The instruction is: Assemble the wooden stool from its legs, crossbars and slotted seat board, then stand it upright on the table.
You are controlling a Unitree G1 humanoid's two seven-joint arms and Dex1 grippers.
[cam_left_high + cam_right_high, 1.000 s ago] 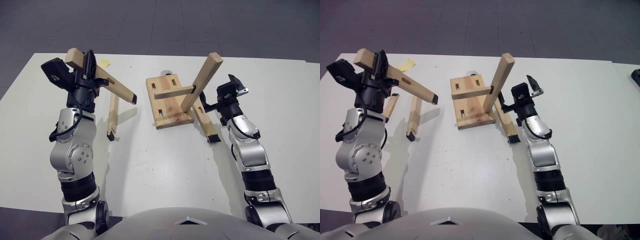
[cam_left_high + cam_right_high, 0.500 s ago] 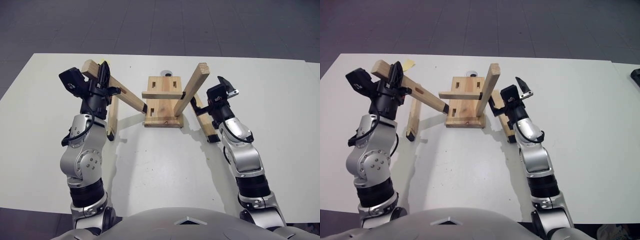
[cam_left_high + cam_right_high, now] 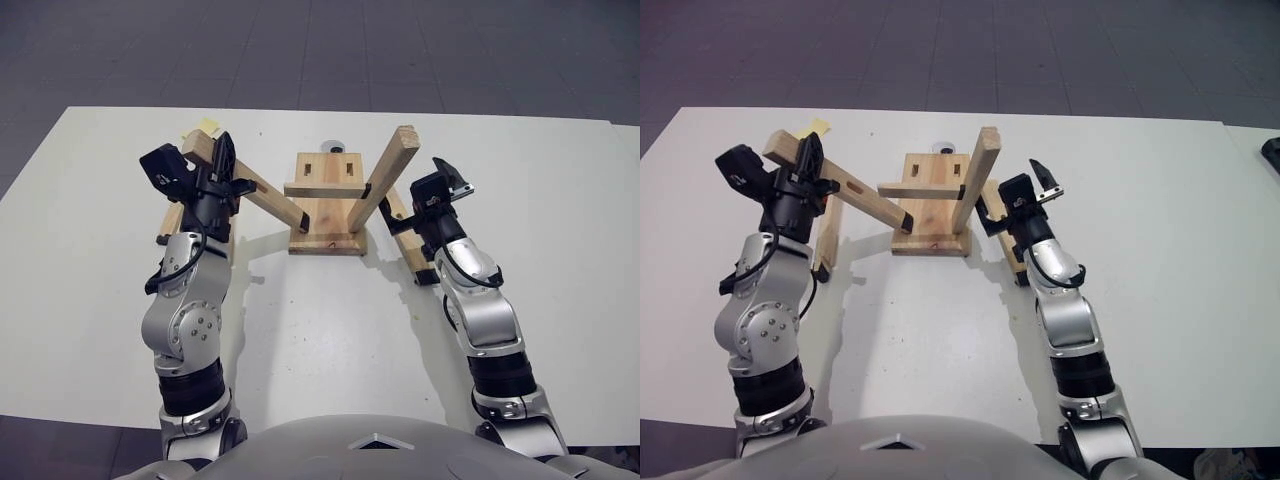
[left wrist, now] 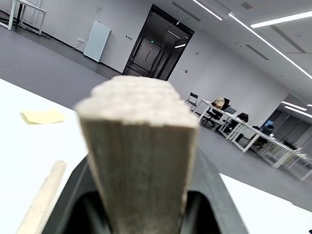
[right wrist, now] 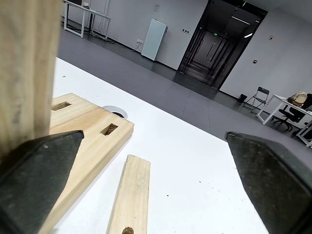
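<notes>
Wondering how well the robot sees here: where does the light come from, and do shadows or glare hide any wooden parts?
Left eye view: soft shadows lie on the table on the robot's side of the seat board and under the leg in the left gripper; nothing is hidden, no glare. Left wrist view: ceiling strip lights shine overhead.

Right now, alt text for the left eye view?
Left gripper holds a wooden leg slanted toward the slotted seat board. A second leg with a crossbar rises from the board, the open right gripper beside it.
</notes>
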